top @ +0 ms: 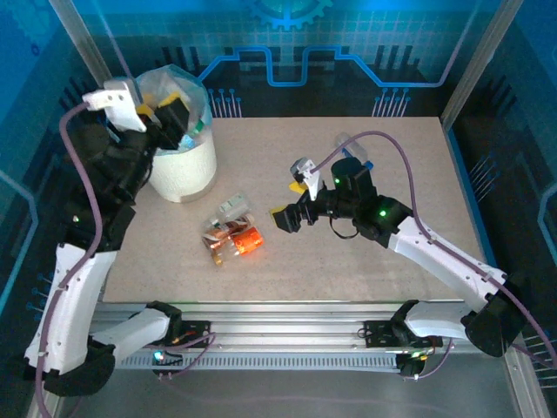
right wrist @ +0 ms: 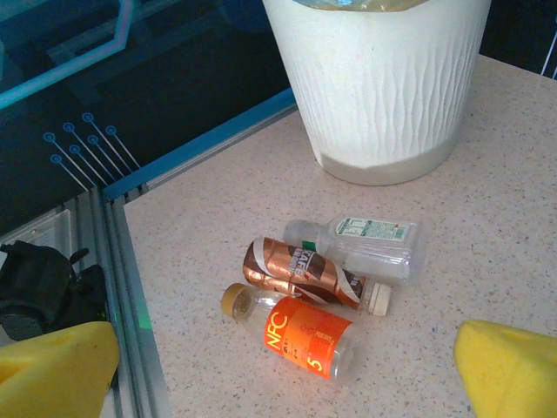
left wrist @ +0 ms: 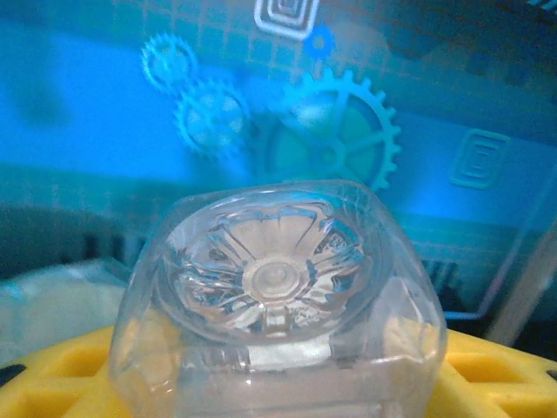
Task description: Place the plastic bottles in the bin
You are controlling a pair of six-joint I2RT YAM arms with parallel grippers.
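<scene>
Step in hand: the left arm looks to be at the drop. The clear plastic bottle with the ribbed, petal-shaped base (left wrist: 277, 305) should be let go only while it hangs squarely over the mouth of the round white bin lined with a pale blue bag (top: 187, 174).
How to do it well: part the fingers cleanly and draw the wrist away upward, so the bottle falls inside and the bag's rim is not snagged.
Left gripper (top: 178, 122): opening around that clear bottle, with its yellow fingers (left wrist: 52, 379) on either side and the bottle's base facing the wrist camera.
Left arm pose: raised high, forearm bent inward, gripper held over the bin's mouth.
Right gripper (top: 294, 193): jaws spread wide, nothing between them.
Right arm pose: stretched out well above the speckled beige table (right wrist: 487, 218), wrist aimed at the bottles lying there.
Bottles on the table: an orange-labelled bottle (right wrist: 306, 338), a brown-labelled one (right wrist: 300, 270) and a clear one with a white label (right wrist: 370, 248) lie touching in a cluster near the bin's foot.
</scene>
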